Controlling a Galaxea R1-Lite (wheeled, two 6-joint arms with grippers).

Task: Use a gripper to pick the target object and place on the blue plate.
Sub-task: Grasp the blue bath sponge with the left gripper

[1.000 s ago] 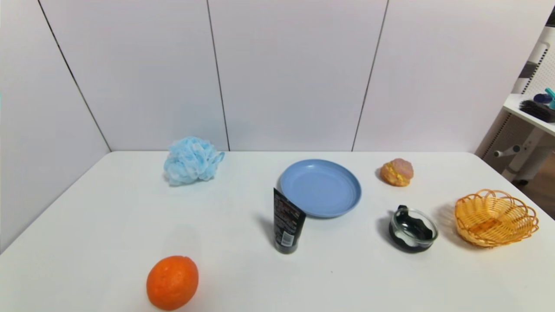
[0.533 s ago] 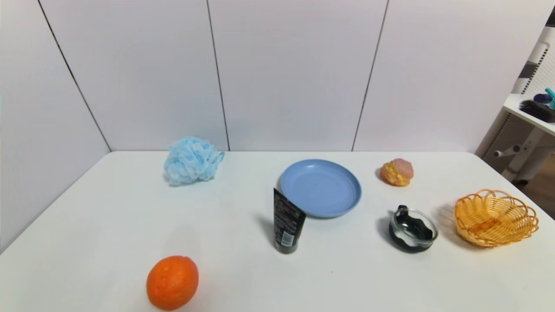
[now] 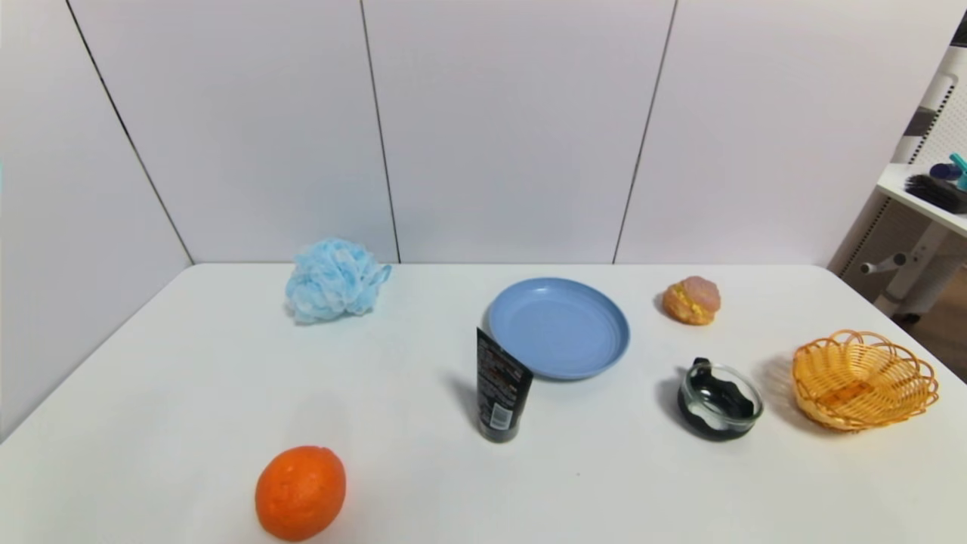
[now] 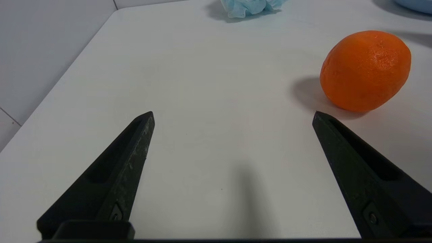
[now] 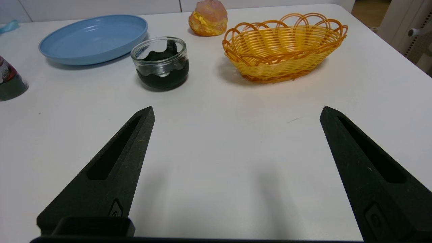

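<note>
- Nothing on the surface (image 3: 189,378) has shifted since the earlier frames; every object lies where it lay.
- The left end effector (image 4: 233,116) hangs low over the surface near its front-left corner, its 2 black fingers (image 4: 111,182) spread wide and holding nothing.
- The orange fruit (image 4: 365,70) sits just beyond and beside one left fingertip, not touching it.
- The right end effector (image 5: 236,113) hovers over the front-right part of the surface, fingers (image 5: 111,175) likewise spread and empty. Neither end effector shows in the head view.
- The target object, a light-blue mesh pouf (image 3: 332,279), rests near the back edge of the surface, toward the back-left corner, well apart from both end effectors.
- The blue plate (image 3: 558,327) lies near the middle of the back half, with nothing on it.
- A black tube (image 3: 500,387) stands just in front of the plate's near-left rim.
- A bun (image 3: 691,300) sits toward the back-right; a small glass bowl (image 3: 719,399) and a woven basket (image 3: 863,378) stand near the right edge.
</note>
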